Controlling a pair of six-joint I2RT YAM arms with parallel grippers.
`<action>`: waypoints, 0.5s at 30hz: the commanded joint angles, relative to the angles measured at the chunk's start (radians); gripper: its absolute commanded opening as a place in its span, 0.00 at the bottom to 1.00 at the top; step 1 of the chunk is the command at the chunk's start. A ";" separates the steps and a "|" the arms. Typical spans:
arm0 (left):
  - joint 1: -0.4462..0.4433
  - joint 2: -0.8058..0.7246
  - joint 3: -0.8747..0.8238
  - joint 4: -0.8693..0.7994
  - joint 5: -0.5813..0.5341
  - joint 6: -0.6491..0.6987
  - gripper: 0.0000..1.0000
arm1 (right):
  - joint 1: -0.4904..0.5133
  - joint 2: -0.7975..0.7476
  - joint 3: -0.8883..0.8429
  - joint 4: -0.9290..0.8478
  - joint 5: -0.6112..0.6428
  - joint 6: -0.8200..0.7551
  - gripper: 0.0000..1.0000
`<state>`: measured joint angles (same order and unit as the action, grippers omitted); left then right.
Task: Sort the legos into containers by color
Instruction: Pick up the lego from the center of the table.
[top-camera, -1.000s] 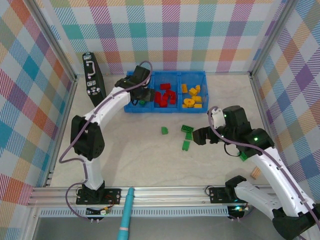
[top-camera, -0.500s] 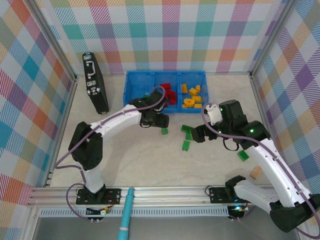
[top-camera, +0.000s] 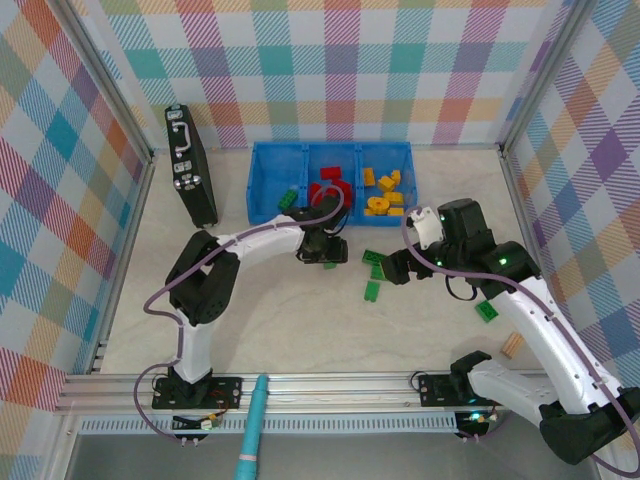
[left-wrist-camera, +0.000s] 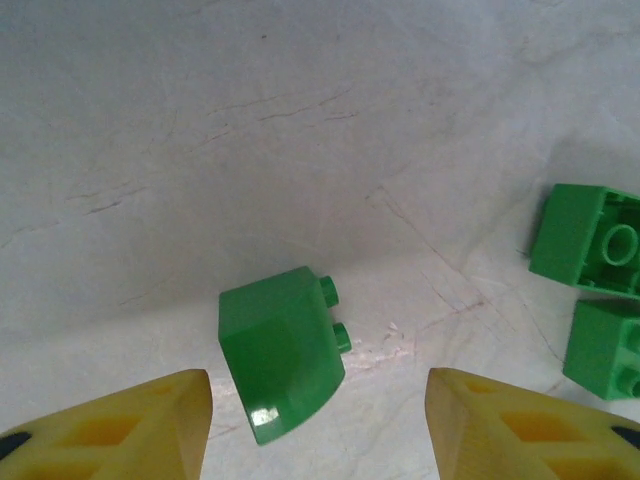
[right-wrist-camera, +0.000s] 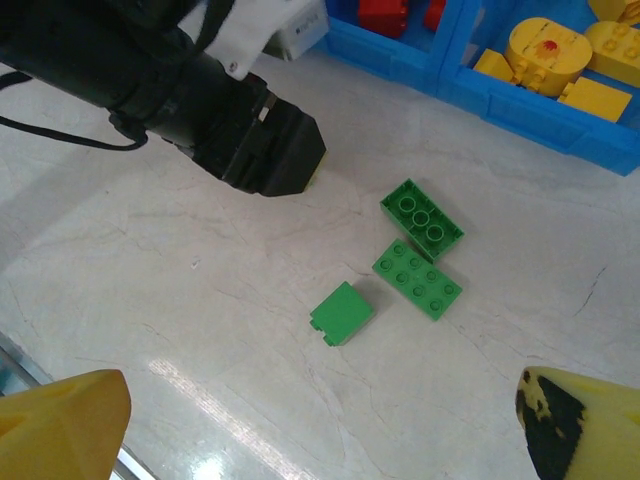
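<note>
A curved green lego (left-wrist-camera: 283, 365) lies on the table between my left gripper's (left-wrist-camera: 318, 430) yellow fingertips (left-wrist-camera: 150, 425), and neither finger touches it. The jaws are open. From above, the left gripper (top-camera: 326, 257) hangs just in front of the blue tray (top-camera: 262, 213). Three more green legos lie to its right: two long ones (right-wrist-camera: 421, 220) (right-wrist-camera: 417, 279) and a small one (right-wrist-camera: 342, 312). My right gripper (right-wrist-camera: 325, 430) is wide open and empty above them (top-camera: 396, 268). The tray holds a green lego (top-camera: 288, 199), red legos (top-camera: 325, 190) and yellow ones (top-camera: 385, 192).
A black case (top-camera: 190, 165) stands at the back left. Another green lego (top-camera: 487, 311) lies under the right forearm, and a tan wooden block (top-camera: 511, 345) sits near the right front. The left arm's black wrist (right-wrist-camera: 240, 130) is close to the right gripper.
The left arm swung from the tray's left compartment down to the green lego on the table, and its jaws narrowed. The right gripper stayed nearly in place.
</note>
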<state>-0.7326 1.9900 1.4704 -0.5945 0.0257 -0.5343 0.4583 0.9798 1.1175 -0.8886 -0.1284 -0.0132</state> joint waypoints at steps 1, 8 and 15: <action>-0.008 0.031 0.023 0.002 -0.012 -0.019 0.57 | 0.005 -0.006 -0.025 0.031 -0.007 -0.014 0.99; -0.007 0.073 0.041 -0.018 -0.030 -0.012 0.55 | 0.005 0.011 -0.040 0.051 -0.011 -0.018 0.99; -0.008 0.113 0.053 -0.018 -0.037 -0.004 0.44 | 0.005 0.020 -0.046 0.057 -0.004 -0.023 0.99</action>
<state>-0.7326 2.0769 1.4975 -0.6014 0.0002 -0.5343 0.4583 0.9970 1.0801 -0.8513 -0.1284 -0.0166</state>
